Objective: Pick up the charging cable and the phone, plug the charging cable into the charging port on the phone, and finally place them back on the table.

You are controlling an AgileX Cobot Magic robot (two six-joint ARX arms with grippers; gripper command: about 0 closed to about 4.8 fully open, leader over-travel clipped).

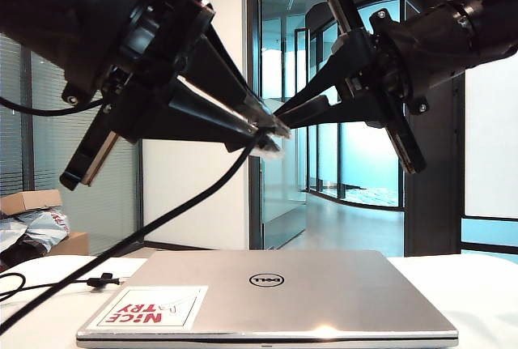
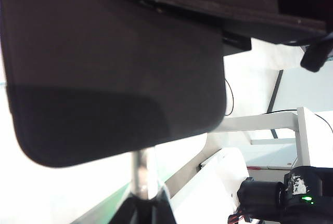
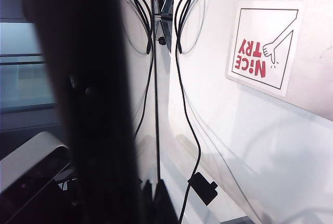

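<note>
**Plug at the port, both arms raised over the laptop**

Nearest in the exterior view we note the laptop (image 1: 267, 296): brushed silver lid, closed, with a white-and-red sticker (image 1: 150, 307) on its near left corner. It lies on the table (image 1: 477, 300), plain white and matte. The cable (image 1: 121, 248) is a thin black cord, smooth and limp. It runs from the table at left, where its small black tie (image 1: 104, 281) lies, up in a slack diagonal to the grippers.

Above, both arms meet mid-air. The left gripper (image 1: 271, 129) is clamped narrow on the cable's plug end; the silvery tip shows just past its fingertips. The right gripper (image 1: 303, 110) reaches in from the right, its tips almost touching the left's. Its jaws read as nearly closed, but we cannot make out a phone between them from here. In the left wrist view a flat matte black slab with rounded corners, which we take for the phone (image 2: 114, 78), fills most of the frame, held clear of the table.

We judge the step to be insertion. To do it well: keep the plug in line with the port, push straight and slowly, hold the phone rigid, and leave the cord slack so it cannot drag the tip sideways. We cannot tell whether the plug is seated.
</note>
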